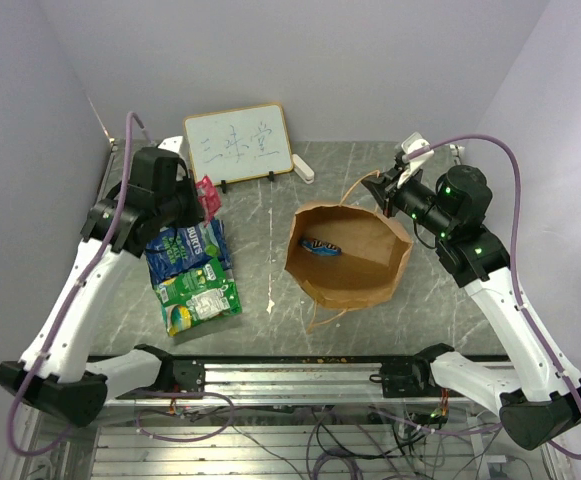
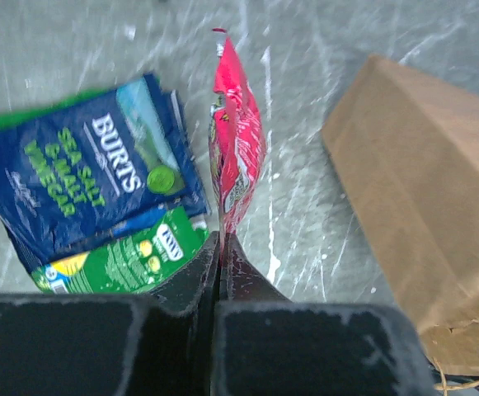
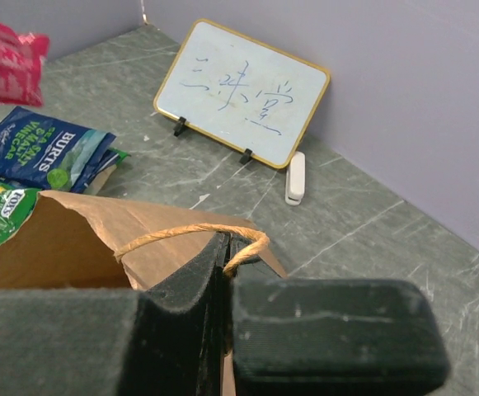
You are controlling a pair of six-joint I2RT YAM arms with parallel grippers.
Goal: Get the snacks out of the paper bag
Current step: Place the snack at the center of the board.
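Observation:
The brown paper bag [image 1: 355,275] stands open at the table's middle, with one blue snack packet [image 1: 320,247] inside. My right gripper [image 1: 382,190] is shut on the bag's twisted handle [image 3: 191,233] at its far rim; the jaws [image 3: 231,245] pinch the loop. My left gripper [image 1: 200,197] is shut on a red-pink packet [image 2: 237,140] and holds it by one edge above the table, left of the bag [image 2: 429,190]. Blue packets [image 1: 188,248] and a green packet [image 1: 202,300] lie on the table below it. They also show in the left wrist view, blue [image 2: 91,165] and green [image 2: 124,260].
A white framed board with writing [image 1: 238,145] leans at the back, with a small white eraser [image 1: 303,168] to its right. Grey walls close in the back and both sides. The bag's second handle [image 1: 322,318] lies on the table toward the near edge.

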